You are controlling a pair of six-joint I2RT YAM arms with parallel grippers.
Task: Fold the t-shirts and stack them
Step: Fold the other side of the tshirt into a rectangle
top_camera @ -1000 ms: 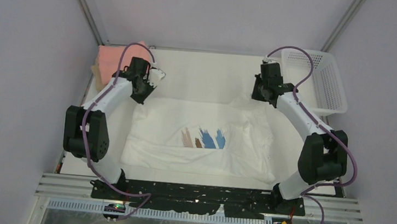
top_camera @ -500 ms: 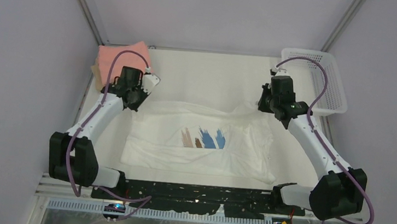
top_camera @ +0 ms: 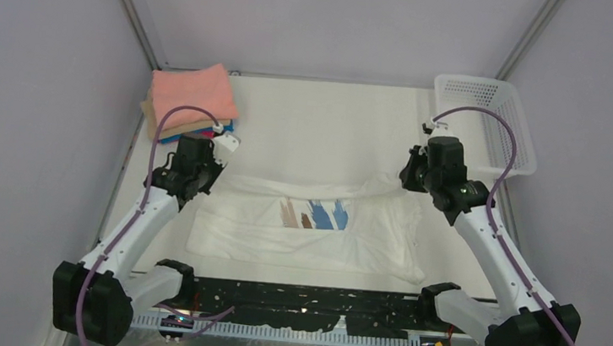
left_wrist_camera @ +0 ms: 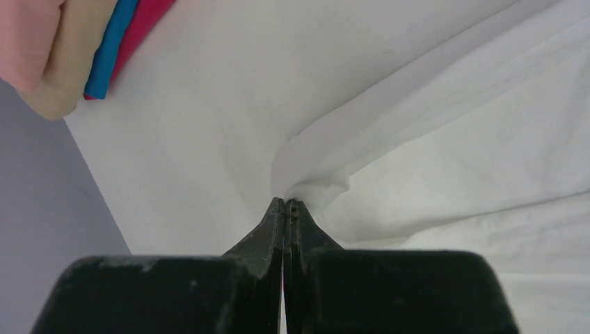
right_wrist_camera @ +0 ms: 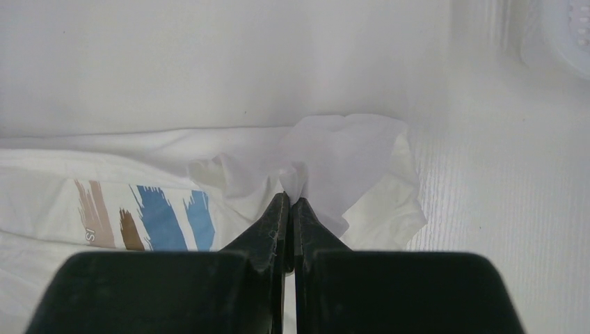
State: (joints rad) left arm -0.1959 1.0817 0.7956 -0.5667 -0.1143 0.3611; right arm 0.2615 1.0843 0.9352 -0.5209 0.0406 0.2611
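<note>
Across the surface [top_camera: 324, 132] lies the white t-shirt [top_camera: 297, 236], its far edge pinched at either end by the left claw [left_wrist_camera: 286, 203] and right claw [right_wrist_camera: 290, 198]. Both hold only a small nip of cloth, which could slip free mid-fold.

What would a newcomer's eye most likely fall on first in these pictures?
The white t-shirt with blue and brown brush strokes lies spread mid-table, its far edge pinched at either end by the left gripper and the right gripper. A colourful stack of folded shirts, salmon-pink on top, sits at the far left corner, and a white basket at the far right.
</note>
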